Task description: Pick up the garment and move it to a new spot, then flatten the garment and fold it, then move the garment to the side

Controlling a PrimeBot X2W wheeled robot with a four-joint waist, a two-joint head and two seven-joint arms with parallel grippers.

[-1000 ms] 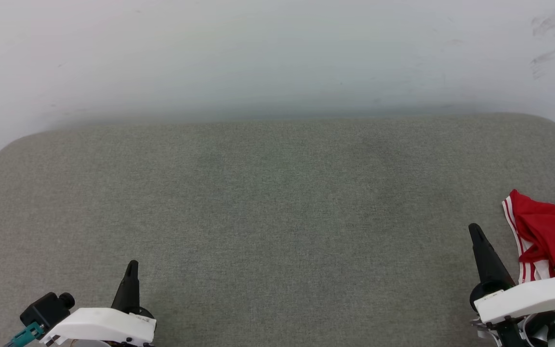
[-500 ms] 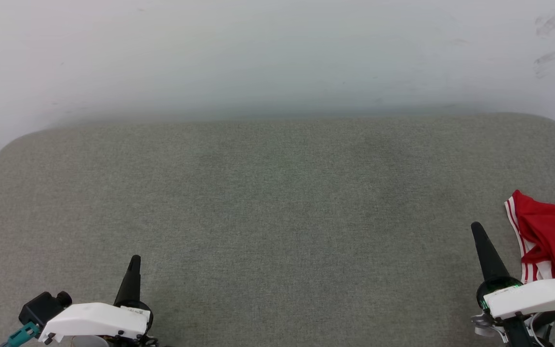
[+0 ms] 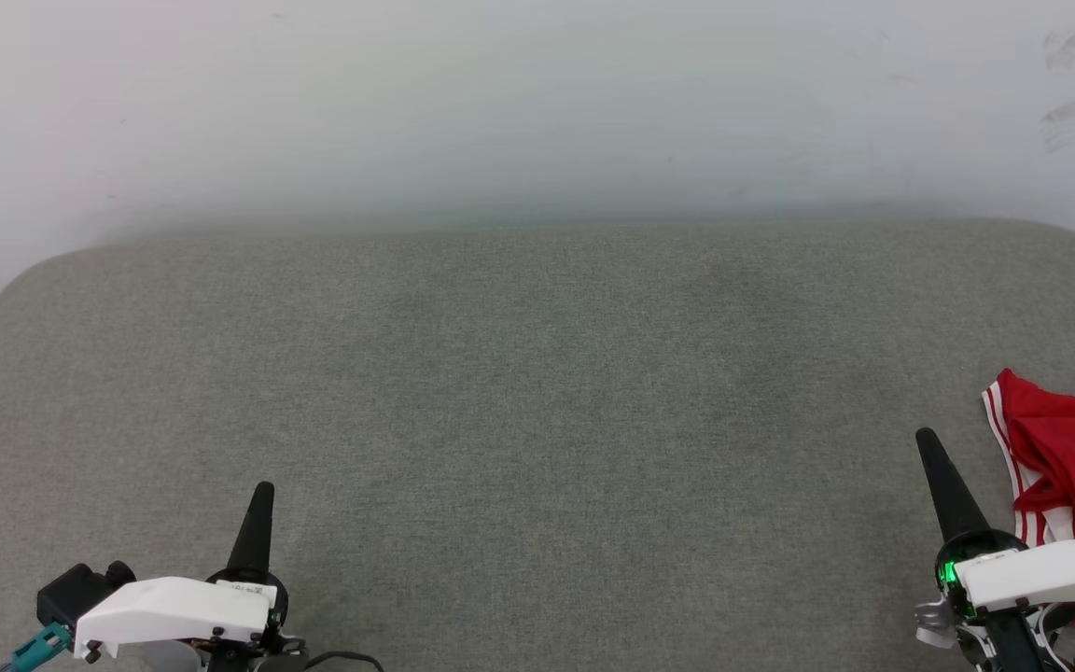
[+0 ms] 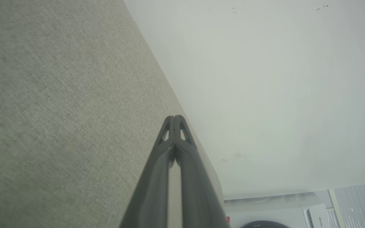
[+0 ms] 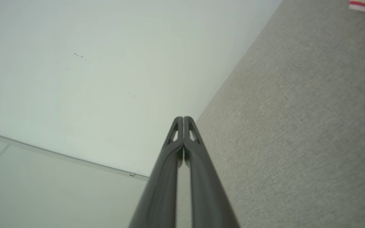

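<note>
Head view, left to right: left gripper [image 3: 261, 493] at 7 o'clock, fingers pressed together, nothing in them, over bare grey cushion [image 3: 537, 392]
Right gripper [image 3: 926, 441] at 4 o'clock, also closed and empty; both wrist views show the tips meeting with no cloth between
Garment [image 3: 1065, 448] sits just beside the right gripper, toward 3 o'clock, bunched in a heap at the cushion's right edge. It is cut off by the frame and partly hidden behind the right wrist housing, and it is not touching the fingers

Handling, my read: thin soft knit, light, zero stiffness, so it will sag and drape from whatever point gets pinched. Not fragile. A single layer could slide out of narrow tips, and the textured cushion may drag on it
Best hold looks like the striped trim [image 3: 1030, 523] on the near side, where the fabric is doubled and closest to the right gripper. Jaws need opening first, then pinch a raised fold, not flat cloth
</note>
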